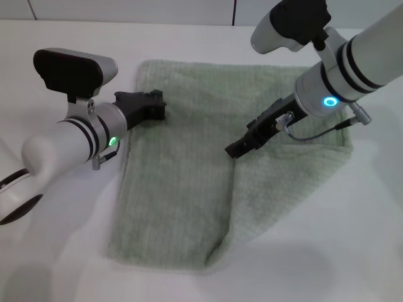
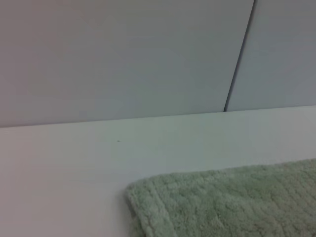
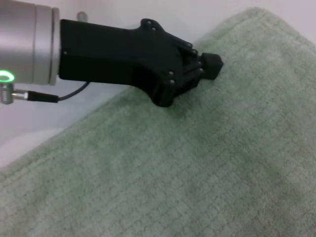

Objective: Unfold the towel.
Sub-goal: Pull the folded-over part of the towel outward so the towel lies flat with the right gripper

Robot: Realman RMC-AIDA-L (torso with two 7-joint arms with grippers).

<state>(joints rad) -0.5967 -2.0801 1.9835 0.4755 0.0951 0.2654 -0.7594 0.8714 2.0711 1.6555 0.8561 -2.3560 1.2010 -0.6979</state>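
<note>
The pale green towel (image 1: pixel 182 182) lies on the white table, flat on its left part. A folded-over layer (image 1: pixel 283 182) covers its right part, with the fold edge running down the middle. My right gripper (image 1: pixel 235 150) points down at the top of that fold edge, its tip at the cloth. My left gripper (image 1: pixel 157 104) is over the towel's far left edge, near the back corner. In the right wrist view the left gripper (image 3: pixel 212 61) shows shut just above the towel (image 3: pixel 197 168), with no cloth between its tips. The left wrist view shows a towel corner (image 2: pixel 143 197), the tabletop and the wall.
The white tabletop (image 1: pixel 56 251) surrounds the towel on all sides. A pale wall with a dark vertical seam (image 2: pixel 239 54) stands behind the table's far edge. A cable (image 1: pixel 315 132) loops off the right wrist above the towel.
</note>
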